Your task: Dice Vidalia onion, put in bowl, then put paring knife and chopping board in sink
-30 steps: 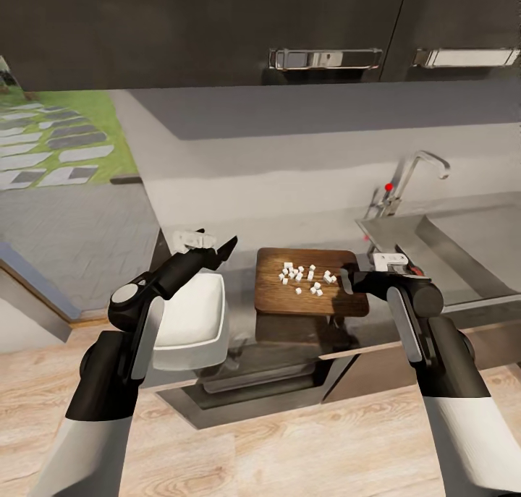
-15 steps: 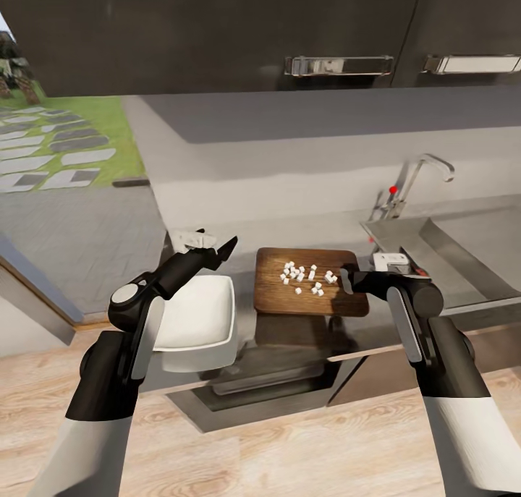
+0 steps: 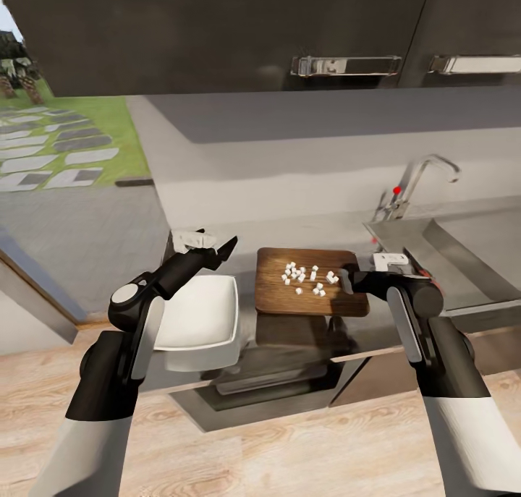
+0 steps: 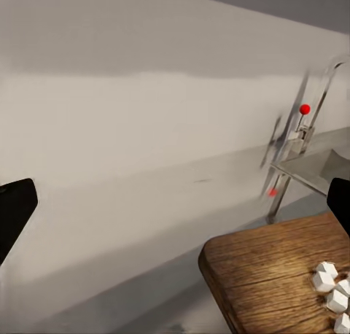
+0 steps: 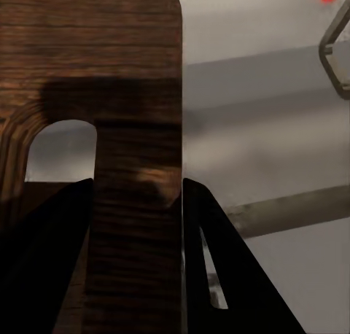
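Board shifted left toward the bowl, right fingers point(image 5: 200, 276) clamped on chopping board point(image 3: 289, 298) handle end, left fingers point(image 4: 14, 210) apart

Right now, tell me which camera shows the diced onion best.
The head view: the whole scatter of diced onion lies on the chopping board. The left wrist view catches a few cubes at the frame's edge. The right wrist view shows just board around the handle slot.

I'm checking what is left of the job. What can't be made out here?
- Sink basin: head view, cut off by the right edge.
- Knife: not identifiable; the left end effector looks empty.
- Bowl: head view, left arm covers part.
- Onion pieces: too small to count.
- Board: right wrist view, right end effector clamps its handle end.
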{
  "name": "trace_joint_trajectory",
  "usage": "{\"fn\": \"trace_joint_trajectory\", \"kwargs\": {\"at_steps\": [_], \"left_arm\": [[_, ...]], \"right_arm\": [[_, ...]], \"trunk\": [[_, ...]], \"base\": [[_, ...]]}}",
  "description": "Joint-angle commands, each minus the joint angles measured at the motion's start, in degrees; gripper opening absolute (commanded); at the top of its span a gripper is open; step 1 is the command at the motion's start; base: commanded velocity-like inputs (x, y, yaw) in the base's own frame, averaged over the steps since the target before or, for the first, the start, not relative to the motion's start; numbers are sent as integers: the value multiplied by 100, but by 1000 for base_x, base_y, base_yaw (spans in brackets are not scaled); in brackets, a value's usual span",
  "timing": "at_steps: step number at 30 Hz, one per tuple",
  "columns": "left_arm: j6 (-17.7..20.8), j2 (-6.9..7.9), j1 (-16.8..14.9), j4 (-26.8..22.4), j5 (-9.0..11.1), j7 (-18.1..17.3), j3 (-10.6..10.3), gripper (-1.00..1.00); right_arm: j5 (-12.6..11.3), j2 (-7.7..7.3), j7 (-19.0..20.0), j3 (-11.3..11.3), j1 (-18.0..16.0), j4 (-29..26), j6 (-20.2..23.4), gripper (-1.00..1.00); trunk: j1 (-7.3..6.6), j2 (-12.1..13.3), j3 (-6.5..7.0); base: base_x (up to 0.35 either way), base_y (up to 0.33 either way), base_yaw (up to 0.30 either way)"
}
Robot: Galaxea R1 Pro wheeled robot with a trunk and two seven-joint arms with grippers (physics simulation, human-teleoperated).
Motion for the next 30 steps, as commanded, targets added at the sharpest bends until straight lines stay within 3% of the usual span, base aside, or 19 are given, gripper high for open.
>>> {"fn": "trace_joint_trajectory", "kwargs": {"at_steps": [1, 7, 30], "left_arm": [[53, -4, -6, -3, 56, -3, 4, 100], [53, -4, -6, -3, 56, -3, 4, 100], [53, -4, -6, -5, 56, -3, 4, 100]], "right_arm": [[-87, -8, -51, 11, -5, -6, 21, -100], [-87, -8, -51, 11, -5, -6, 23, -100], [-87, -6, -52, 11, -5, -5, 20, -100]], "trunk": [[3, -11, -10], [3, -11, -10], [3, -11, -10]], "base": [[0, 0, 223], [0, 0, 126], [0, 28, 2]]}}
